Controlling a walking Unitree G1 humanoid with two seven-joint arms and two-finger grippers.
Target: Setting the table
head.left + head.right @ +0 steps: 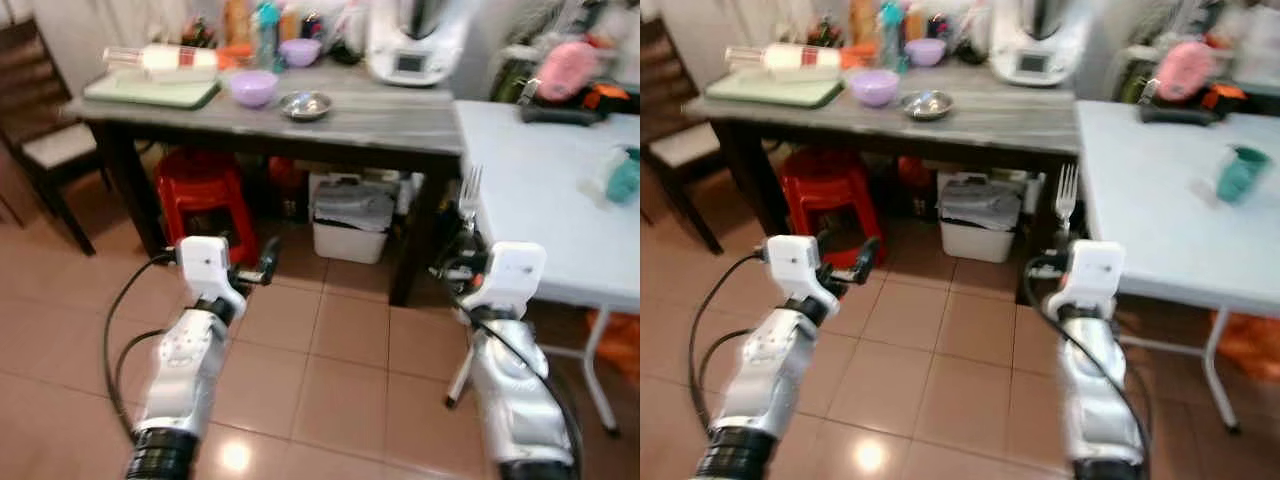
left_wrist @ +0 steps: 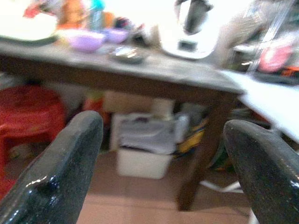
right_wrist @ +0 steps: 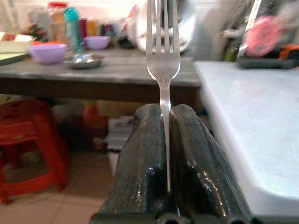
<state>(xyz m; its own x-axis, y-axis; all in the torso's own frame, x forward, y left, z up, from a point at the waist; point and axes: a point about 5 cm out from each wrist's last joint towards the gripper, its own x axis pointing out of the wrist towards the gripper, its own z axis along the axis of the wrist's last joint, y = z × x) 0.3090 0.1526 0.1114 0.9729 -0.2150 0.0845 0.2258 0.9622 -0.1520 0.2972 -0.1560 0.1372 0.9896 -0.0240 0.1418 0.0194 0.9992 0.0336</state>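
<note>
The fork (image 3: 162, 56) stands upright, pinched by its thin handle in the right gripper (image 3: 167, 140), near the white table's (image 1: 530, 190) edge. It could twist or slip on contact. The left gripper (image 2: 163, 172) hangs spread, empty.

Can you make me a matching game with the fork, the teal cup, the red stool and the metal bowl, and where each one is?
Things:
1. fork
2. teal cup
3. red stool
4. metal bowl

Places:
A. under the grey table
B. on the white table
C. clamped upright in the right gripper
D. on the grey table, beside a purple bowl

Pairs: 1-C, 2-B, 3-A, 4-D
</note>
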